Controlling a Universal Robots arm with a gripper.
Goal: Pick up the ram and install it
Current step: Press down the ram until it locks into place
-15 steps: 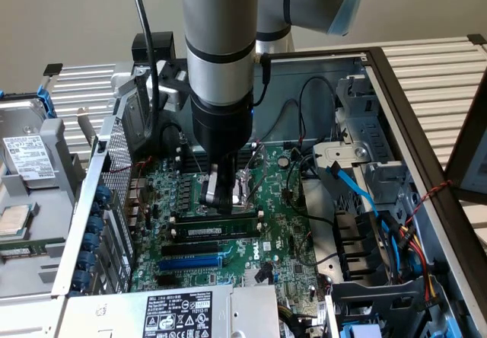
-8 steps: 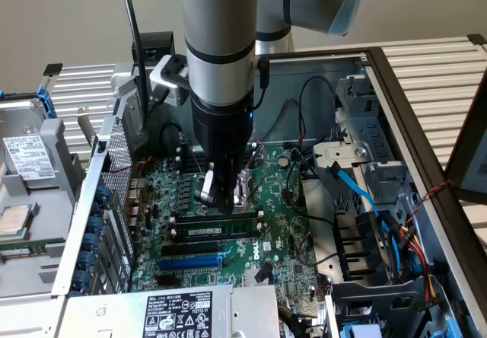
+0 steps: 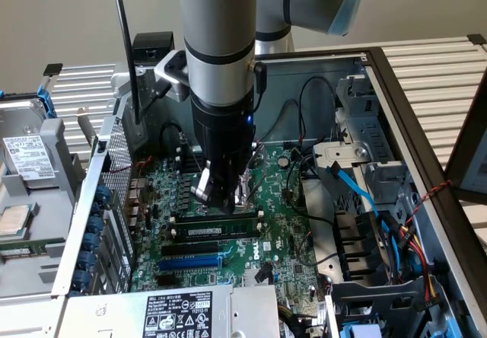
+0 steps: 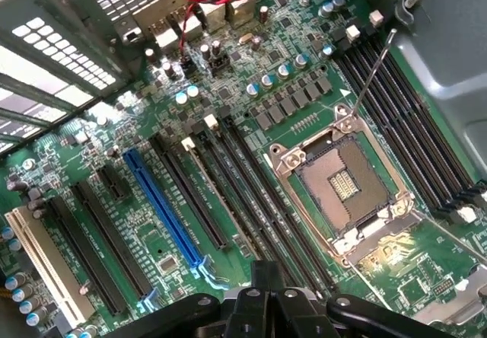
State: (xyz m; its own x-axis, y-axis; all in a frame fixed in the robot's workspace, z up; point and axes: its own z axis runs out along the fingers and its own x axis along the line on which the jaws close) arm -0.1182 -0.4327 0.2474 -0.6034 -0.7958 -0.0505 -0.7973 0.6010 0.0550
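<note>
The ram (image 3: 217,231), a thin green stick with a white label, stands on edge along a black memory slot of the green motherboard (image 3: 285,235) inside the open computer case. My gripper (image 3: 222,197) hangs just behind and above it, over the CPU socket area, shut with nothing visible between its fingers. In the wrist view the gripper (image 4: 262,277) is dark, over the long black memory slots (image 4: 259,201) beside the open CPU socket (image 4: 342,178). Whether the ram is fully seated I cannot tell.
A blue expansion slot (image 3: 190,262) (image 4: 163,208) runs alongside the memory slots. The labelled power supply (image 3: 179,311) is at the front. Blue and black cables (image 3: 358,193) and a drive cage crowd the exterior view's right. A loose drive (image 3: 30,159) lies outside the case.
</note>
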